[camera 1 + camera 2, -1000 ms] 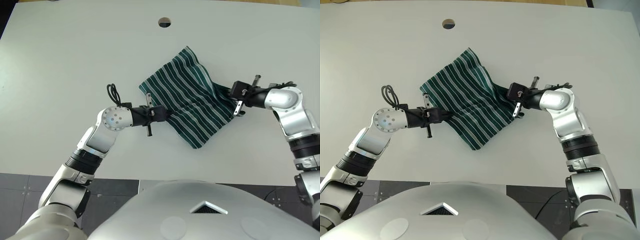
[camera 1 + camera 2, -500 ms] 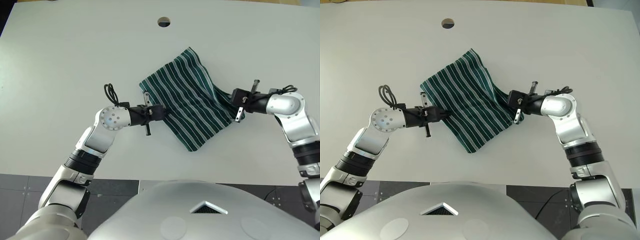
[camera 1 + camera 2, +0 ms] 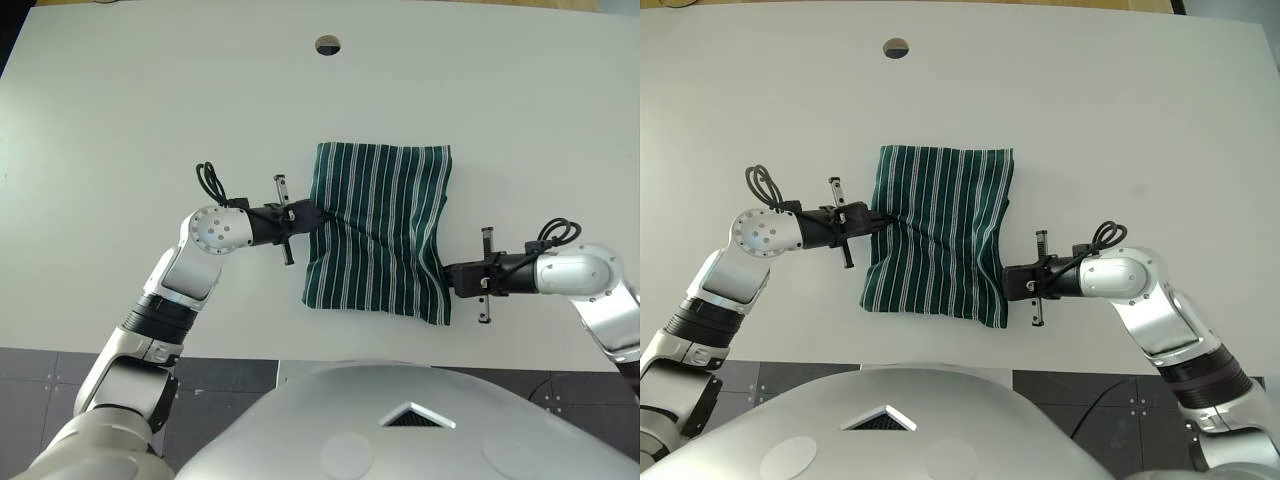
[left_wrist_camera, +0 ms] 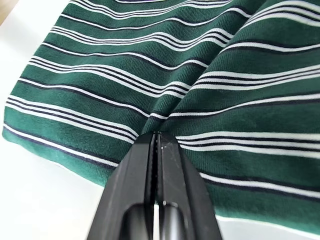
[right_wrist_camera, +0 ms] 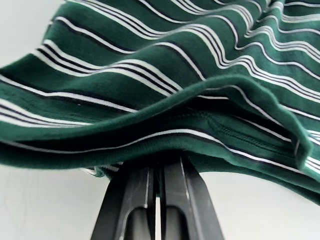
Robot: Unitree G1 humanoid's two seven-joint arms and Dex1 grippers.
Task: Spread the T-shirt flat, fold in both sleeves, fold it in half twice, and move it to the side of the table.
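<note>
Two grippers hold one folded garment between them. Nearest the robot, the right gripper (image 3: 447, 278) is clenched on the right side edge of the green striped T-shirt (image 3: 380, 230), close to its near corner. In the right wrist view the jaws are pressed together under several stacked layers. A little farther out, the left gripper (image 3: 318, 212) is clamped on the opposite side edge. In the left wrist view its jaws meet on a pinch of fabric, and creases fan out from that pinch. The T-shirt lies between the two grippers as a compact rectangle on the white tabletop (image 3: 120, 100), with its far edge straight and its near edge slightly uneven. Beyond the shirt, well apart from both grippers, is a round cable hole (image 3: 327, 44).

Judged from the compact shape, the folding looks finished or nearly so, and the step in hand is probably setting the shirt down and letting go. To do this well, both grippers should travel together and keep their spacing. The cloth should stay lightly taut, because the creases at the left gripper suggest that more pull would distort the fold. The stack should be kept low over the tabletop and released only once every layer rests flat.
</note>
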